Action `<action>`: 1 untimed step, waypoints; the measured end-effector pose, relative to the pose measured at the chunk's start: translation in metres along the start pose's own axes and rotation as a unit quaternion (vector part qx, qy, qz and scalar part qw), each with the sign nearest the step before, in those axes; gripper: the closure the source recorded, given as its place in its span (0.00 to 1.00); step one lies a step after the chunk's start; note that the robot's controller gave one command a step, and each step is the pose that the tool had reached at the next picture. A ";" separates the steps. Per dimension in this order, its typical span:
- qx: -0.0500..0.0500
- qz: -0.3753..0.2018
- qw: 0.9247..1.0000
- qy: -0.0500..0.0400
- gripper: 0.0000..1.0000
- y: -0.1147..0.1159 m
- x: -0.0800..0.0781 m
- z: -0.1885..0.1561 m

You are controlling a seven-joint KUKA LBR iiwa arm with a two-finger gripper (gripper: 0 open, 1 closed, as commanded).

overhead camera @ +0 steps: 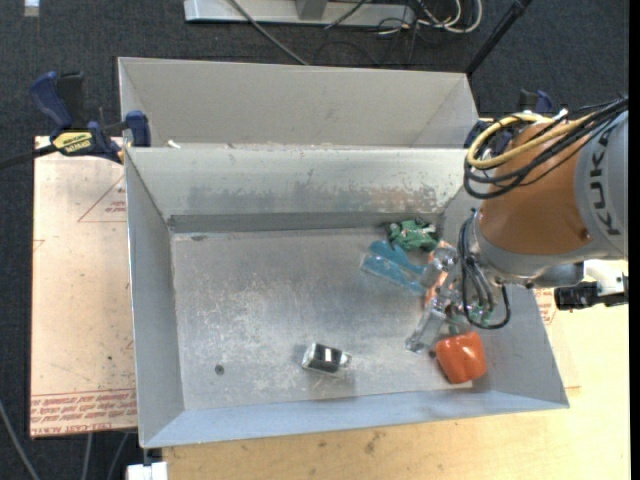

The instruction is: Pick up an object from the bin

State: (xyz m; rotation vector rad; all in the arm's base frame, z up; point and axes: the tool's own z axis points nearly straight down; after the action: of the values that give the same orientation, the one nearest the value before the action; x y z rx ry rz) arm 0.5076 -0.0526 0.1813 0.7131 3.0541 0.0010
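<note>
Orange-red rounded plastic lump [461, 358] lying in near right corner of grey metal bin [250, 298], just beside jaws, not visibly between them; jaw gap: cannot tell.

Grey bin [260, 288], orange lump [461, 357], blue piece [392, 264], green piece [412, 234], dark clip [324, 358]

Four loose things in all lie in a single grey metal bin [150, 268], and no two are of the same kind. There is one small black-and-silver piece [325, 358], one translucent blue plastic piece [392, 265], one green piece [412, 234] and one rounded orange-red lump [460, 358]. By colour the tally is one dark, one blue, one green and one orange-red. By position it is three grouped on the bin's right side and one on its own near the front wall.
</note>
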 end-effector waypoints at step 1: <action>0.002 0.084 0.996 0.005 0.00 0.013 0.000 0.016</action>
State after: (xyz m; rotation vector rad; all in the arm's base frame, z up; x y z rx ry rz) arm 0.5134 -0.0409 0.1652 0.9701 2.9932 -0.0006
